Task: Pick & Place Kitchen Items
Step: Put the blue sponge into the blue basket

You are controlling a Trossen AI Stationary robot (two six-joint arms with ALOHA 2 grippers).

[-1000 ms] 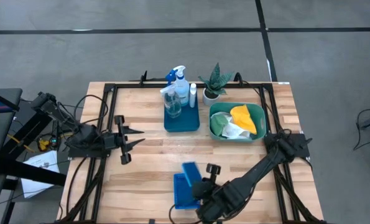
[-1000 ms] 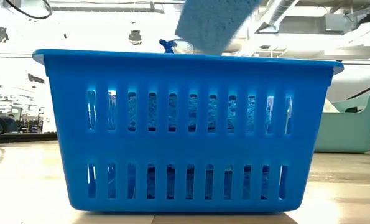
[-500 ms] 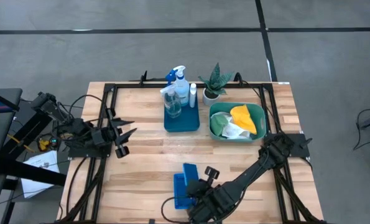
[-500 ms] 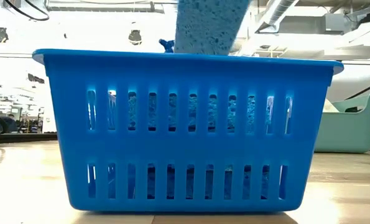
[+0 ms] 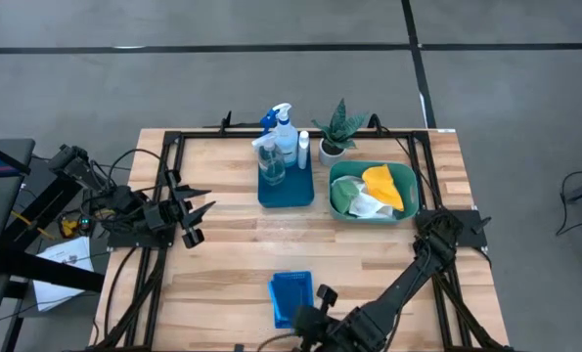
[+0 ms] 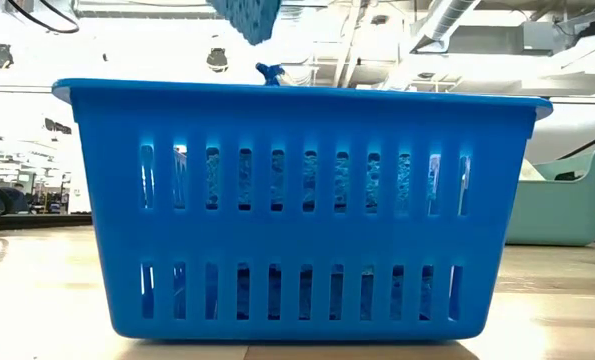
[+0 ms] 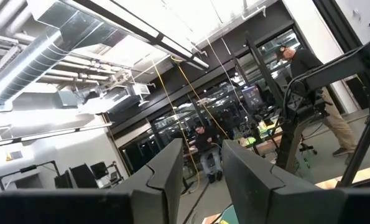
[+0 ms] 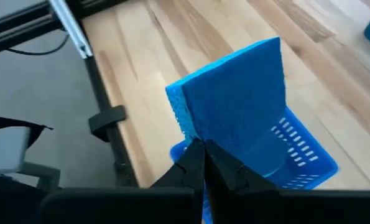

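A blue square sponge [image 8: 234, 99] hangs above the blue slotted basket [image 8: 296, 155], with my right gripper [image 8: 203, 149] shut on it. In the low view only the sponge's corner [image 6: 245, 15] shows, above the basket's rim [image 6: 297, 95]. The basket [image 5: 291, 298] stands near the table's front edge, and my right gripper [image 5: 308, 313] is just beside it. My left gripper [image 5: 188, 210] waits at the table's left, open [image 7: 200, 180] and tipped upward, with nothing between its fingers. My right gripper pinches one edge of the sponge [image 8: 212, 140] between its two fingers. The rest of the sponge sticks out past the fingertips. The fingers slant down from the table's near side. The sponge is lifted clear, above the basket.
At the back a blue tray [image 5: 286, 191] holds a spray bottle [image 5: 281, 122] and other bottles. Beside it stand a potted plant [image 5: 337, 127] and a teal tub [image 5: 408, 196] with yellow, green and white cloths [image 5: 374, 191]. Bare wood lies between these and the basket.
My right gripper has drawn back toward the table's near edge and rolled, carrying the sponge. In the low view the sponge has gone left and up, so only its corner shows. My left gripper has tipped upward and then kept still.
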